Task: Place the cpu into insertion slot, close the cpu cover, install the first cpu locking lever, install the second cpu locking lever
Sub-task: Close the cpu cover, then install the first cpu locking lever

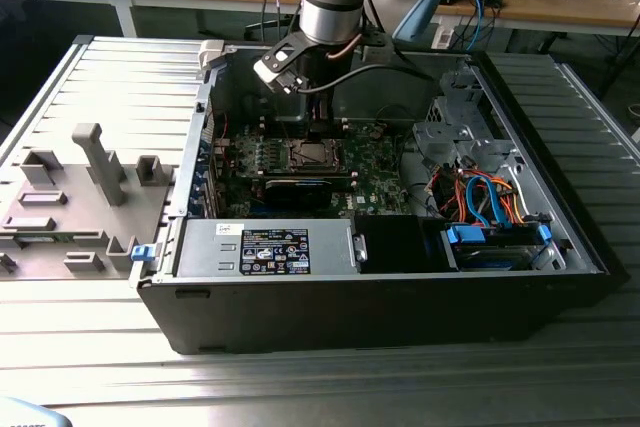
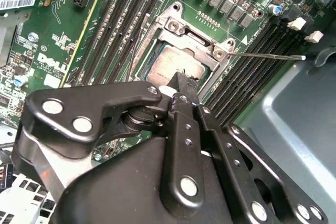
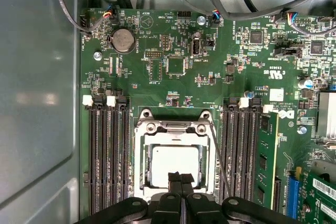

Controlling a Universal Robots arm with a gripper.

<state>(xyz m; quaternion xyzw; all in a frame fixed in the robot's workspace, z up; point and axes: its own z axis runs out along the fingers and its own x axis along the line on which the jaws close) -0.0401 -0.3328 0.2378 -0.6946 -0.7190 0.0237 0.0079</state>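
hand [image 3: 181, 178]: fingers clenched together, nothing seen between them. The tips are low over the near edge of the cpu; can't tell if they touch it or hang just above.
cpu [image 3: 170, 160]: lies flat in the slot [image 1: 305, 157], grey top showing through the cover window. Placing step looks done.
cover [image 3: 157, 136]: looks folded down, frame flat around the cpu. Closing step looks done, but I can't confirm it is fully seated.
lever [image 2: 268, 55]: thin wire rod reaching out from a socket corner, across the memory slots [image 3: 107, 156] toward the case wall. Reads as unlatched.
lever steps: my read is neither is finished. Nothing here shows a rod hooked under its tab.
progress: roughly halfway by my judgement. Chip in, cover down, locking left to do.
board [image 3: 157, 40]: green, lying in the open case [image 1: 380, 307], which sits on the ribbed desk [image 1: 300, 387].
hidden: the hand's black linkage covers the near side of the socket in both wrist views, so the latch tabs and cover edge there are out of sight.
unclear: in the exterior view the arm stands over the socket, and the rods are too fine to make out.
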